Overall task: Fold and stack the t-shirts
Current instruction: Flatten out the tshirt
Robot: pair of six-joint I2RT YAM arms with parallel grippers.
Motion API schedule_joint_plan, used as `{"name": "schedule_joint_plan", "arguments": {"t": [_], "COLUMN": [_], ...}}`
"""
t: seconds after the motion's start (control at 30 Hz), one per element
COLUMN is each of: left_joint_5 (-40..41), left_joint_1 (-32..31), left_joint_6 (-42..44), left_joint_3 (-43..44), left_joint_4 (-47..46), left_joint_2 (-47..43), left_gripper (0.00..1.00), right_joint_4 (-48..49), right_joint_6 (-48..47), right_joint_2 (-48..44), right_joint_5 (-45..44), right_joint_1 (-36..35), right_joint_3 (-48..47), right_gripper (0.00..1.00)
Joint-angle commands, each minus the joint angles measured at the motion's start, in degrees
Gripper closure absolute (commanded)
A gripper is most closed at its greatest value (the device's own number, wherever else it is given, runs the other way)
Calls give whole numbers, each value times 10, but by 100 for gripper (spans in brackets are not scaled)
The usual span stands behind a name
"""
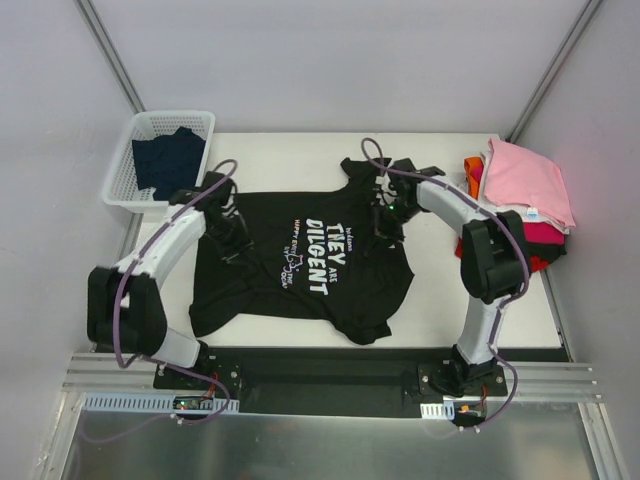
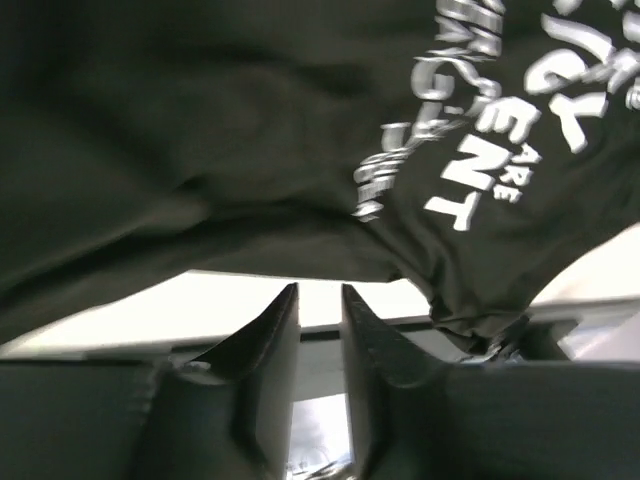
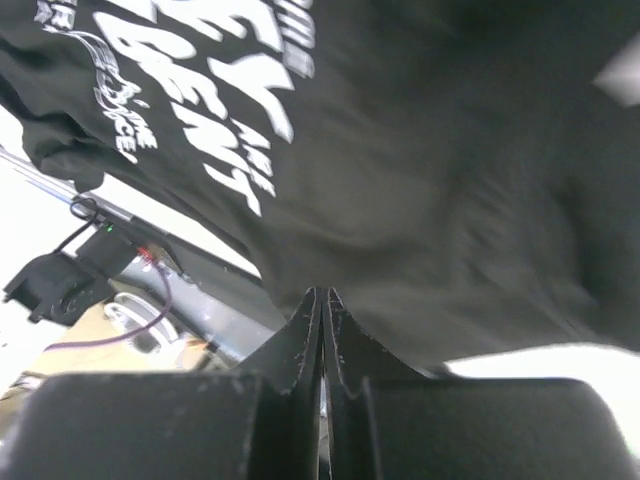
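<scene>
The black t-shirt (image 1: 300, 262) is lying spread mid-table, ready for folding. The left gripper (image 2: 320, 290), fingers slightly apart, is hovering at its left side. The right gripper (image 3: 322, 292), fingers pressed together, is hovering over its right side.

The white bench (image 1: 290, 160) carries a black t-shirt (image 1: 300, 265) spread in the middle, a white basket (image 1: 170, 115) at far left, and a pile of t-shirts (image 1: 525, 180) at far right.

A robotics lab bench. Plain grey walls (image 1: 330, 60) enclose a white table (image 1: 290, 150), with aluminium rails (image 1: 110, 378) along its near edge.
</scene>
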State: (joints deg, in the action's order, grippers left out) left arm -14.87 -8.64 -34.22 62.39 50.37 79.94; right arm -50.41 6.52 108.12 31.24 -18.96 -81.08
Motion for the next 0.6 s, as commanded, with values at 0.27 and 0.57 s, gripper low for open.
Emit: {"name": "schedule_joint_plan", "arguments": {"t": [0.27, 0.57], "left_joint_5": [-81, -17], "left_joint_1": [-81, -80], "left_joint_6": [-8, 3], "left_joint_3": [72, 95], "left_joint_4": [-164, -146], "left_joint_2": [252, 309], "left_gripper": [83, 76], "right_joint_4": [14, 38], "right_joint_6": [49, 52], "right_joint_2": [155, 176], "right_joint_5": [-29, -33], "right_joint_1": [-106, -82], "right_joint_3": [-164, -163], "right_gripper": [99, 99]}}
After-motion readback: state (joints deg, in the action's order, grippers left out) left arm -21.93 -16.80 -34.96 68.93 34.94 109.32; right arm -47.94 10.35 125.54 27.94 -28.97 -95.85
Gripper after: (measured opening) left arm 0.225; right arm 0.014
